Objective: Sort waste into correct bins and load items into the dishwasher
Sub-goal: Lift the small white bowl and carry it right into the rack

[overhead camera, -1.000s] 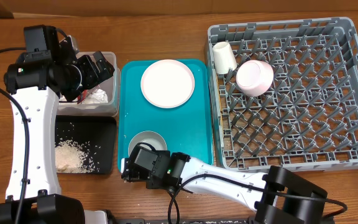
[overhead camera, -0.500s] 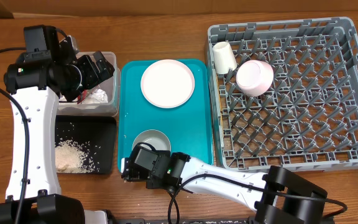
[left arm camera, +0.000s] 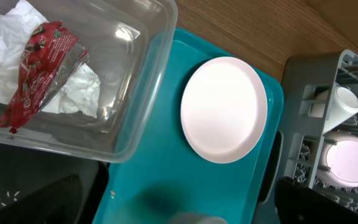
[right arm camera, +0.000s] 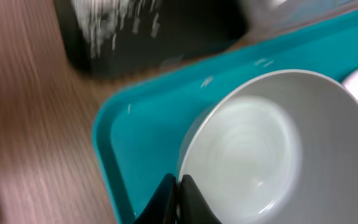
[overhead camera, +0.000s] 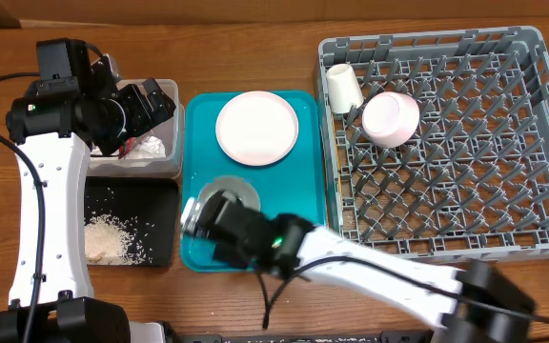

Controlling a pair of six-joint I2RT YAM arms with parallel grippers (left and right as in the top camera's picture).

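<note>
Right side: we see the right claw (right arm camera: 178, 186) at the bottom edge of the wrist view. Its fingers are drawn narrow and pinch the near rim of the whitish-grey round bowl (right arm camera: 272, 143), one tip inside and one outside.
Bowl's place: in the overhead view we find the bowl over the lower left part of the teal rectangular serving tray (overhead camera: 303, 224) (the arm there is smeared by blur, so we cannot tell whether the bowl touches the tray).
Left side: the left claw (overhead camera: 151, 103) hangs over the clear rectangular plastic tub (overhead camera: 173, 152) in the upper left of the overhead frame; it stands wide open.
In the tub: we see a crumpled white paper napkin (left arm camera: 73, 93) with a small red crinkled snack wrapper (left arm camera: 39, 74) lying across it.
Below the tub: the shallow black rectangular tray (overhead camera: 160, 205) lies just under it at the left of the frame, with loose white rice grains (overhead camera: 112, 238) heaped towards its lower left.
Top of the teal tray: the round pale pink-white plate (overhead camera: 257, 127) lies flat in the upper half.
Far right: the large square grey plastic dish rack (overhead camera: 465, 191) fills the right side of the wooden desk (overhead camera: 255, 48).
In the rack: we see a small cream cup (overhead camera: 343, 88) leaning in the upper left corner. A pale pink bowl (overhead camera: 391, 117) is tipped among the pegs just to its right, its base showing in the left wrist view.
</note>
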